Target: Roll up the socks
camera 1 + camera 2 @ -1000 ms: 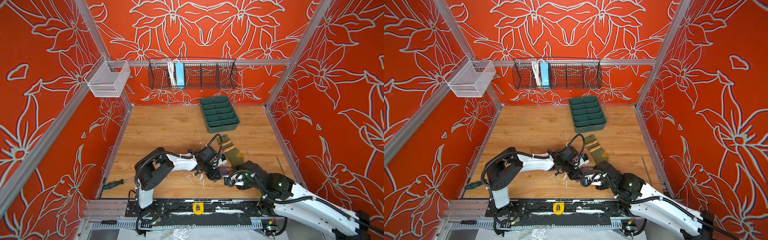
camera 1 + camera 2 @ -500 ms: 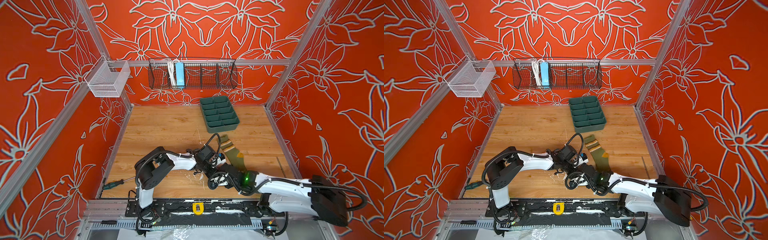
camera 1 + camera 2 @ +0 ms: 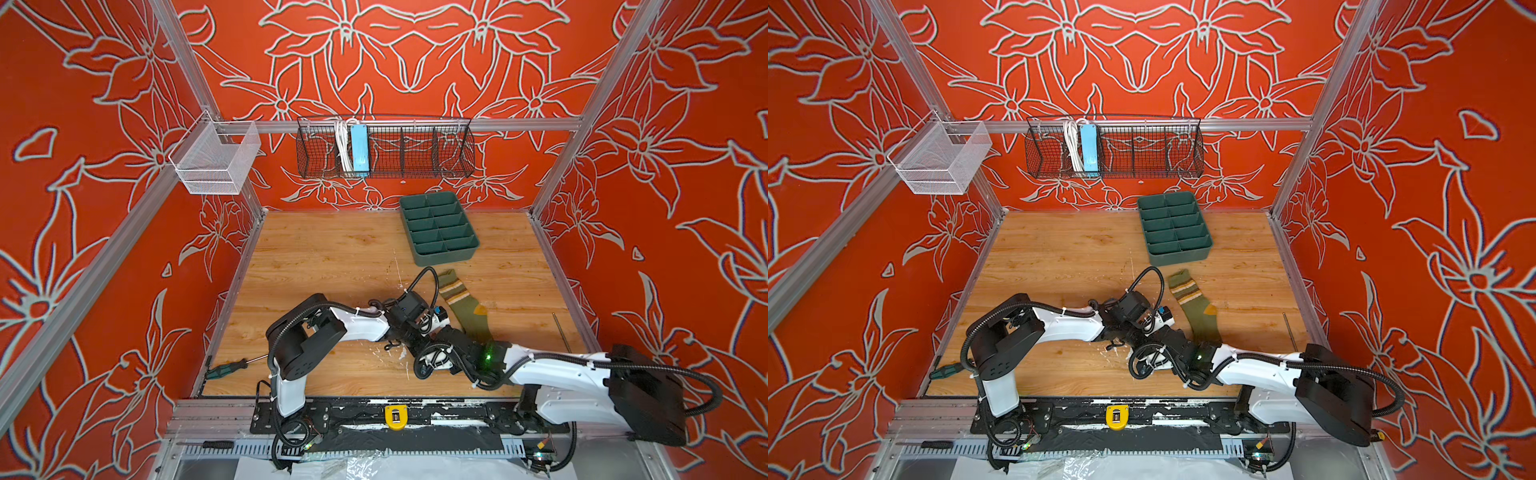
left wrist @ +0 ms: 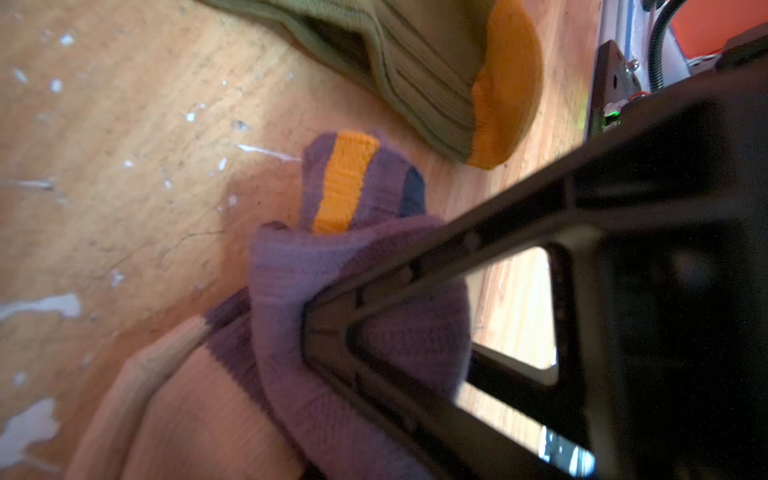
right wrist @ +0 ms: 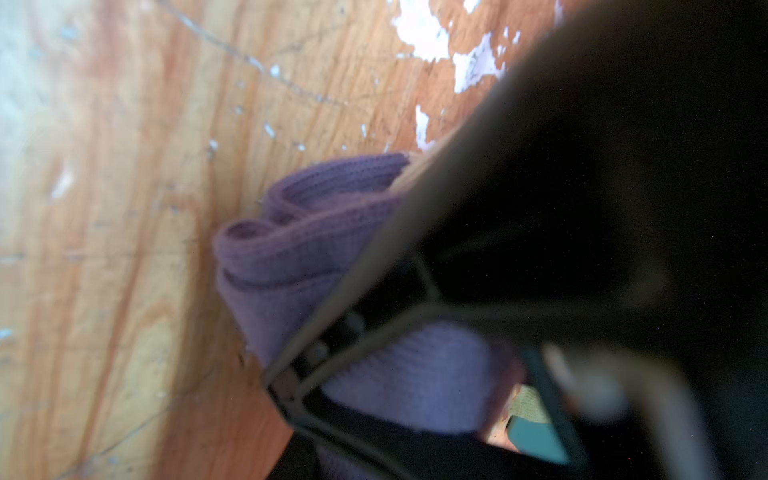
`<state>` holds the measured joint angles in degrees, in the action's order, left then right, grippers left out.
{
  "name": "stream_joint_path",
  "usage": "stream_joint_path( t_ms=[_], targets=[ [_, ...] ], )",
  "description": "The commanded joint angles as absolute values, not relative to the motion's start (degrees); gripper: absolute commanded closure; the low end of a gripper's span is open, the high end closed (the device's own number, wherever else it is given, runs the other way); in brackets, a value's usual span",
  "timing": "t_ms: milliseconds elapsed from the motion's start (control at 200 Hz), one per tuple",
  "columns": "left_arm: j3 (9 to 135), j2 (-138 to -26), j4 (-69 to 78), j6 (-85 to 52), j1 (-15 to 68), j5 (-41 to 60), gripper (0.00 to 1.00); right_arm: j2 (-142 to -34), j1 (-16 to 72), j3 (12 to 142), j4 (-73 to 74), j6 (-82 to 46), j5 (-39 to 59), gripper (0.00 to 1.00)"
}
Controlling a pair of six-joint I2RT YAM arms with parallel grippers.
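1. Wooden table [image 3: 332, 257]: your two arms meet low at its front centre.
2. Green divided tray [image 3: 446, 255]: back right, close to the olive sock.
3. Olive sock [image 3: 467, 307]: flat, with its striped cuff toward the tray.
4. Purple sock [image 4: 286, 291]: bunched on the table near the olive sock's mustard end, hidden under the arms in both top views.
5. Left gripper [image 4: 309, 328]: clenched on the purple sock.
6. Right gripper [image 5: 286, 386]: touching the rolled folds; you can't tell whether its jaws are grasping.

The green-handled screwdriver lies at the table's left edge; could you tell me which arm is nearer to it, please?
Left. The left arm has its elbow right beside the shaft tip of the screwdriver; the right arm reaches in from the opposite side, well away from it.
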<state>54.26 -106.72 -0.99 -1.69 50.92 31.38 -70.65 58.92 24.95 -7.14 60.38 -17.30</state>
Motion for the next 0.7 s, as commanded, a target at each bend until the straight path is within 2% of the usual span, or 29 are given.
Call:
stream_joint_path(
  t_ms=[0,70,175,225,365,510,621,646,691],
  targets=[
    [48.87,-111.52,-17.90,2.04,52.73,21.19,1.00,-72.90,58.54,24.94,-7.78,57.23,-12.28,1.00],
    [49.20,-109.77,-18.38,2.93,52.73,20.33,1.00,-71.78,58.54,25.15,-9.29,56.77,-11.47,1.00],
    [49.49,-105.87,-19.09,5.05,52.73,18.87,0.75,-69.40,58.53,26.00,-13.03,55.44,-10.26,1.00],
    [50.08,-103.93,-20.12,6.18,52.73,17.95,0.60,-68.00,58.54,26.51,-14.92,55.06,-10.03,1.00],
    [52.16,-99.19,-22.22,8.99,52.72,15.39,0.35,-64.80,58.54,27.33,-20.26,52.93,-7.15,1.00],
    [53.32,-94.50,-22.82,11.30,52.60,14.44,0.18,-62.72,58.54,26.98,-21.89,51.07,-5.19,1.00],
    [53.05,-90.30,-22.42,12.87,52.17,14.72,0.08,-62.70,58.53,26.83,-21.33,50.71,-4.86,1.00],
    [52.94,-89.11,-22.37,13.30,52.05,14.97,0.00,-62.83,58.53,26.61,-20.92,50.57,-4.83,1.00],
    [52.46,-86.92,-21.95,13.80,51.82,14.66,0.02,-63.22,58.54,26.63,-20.39,50.25,-4.60,1.00]
  ],
)
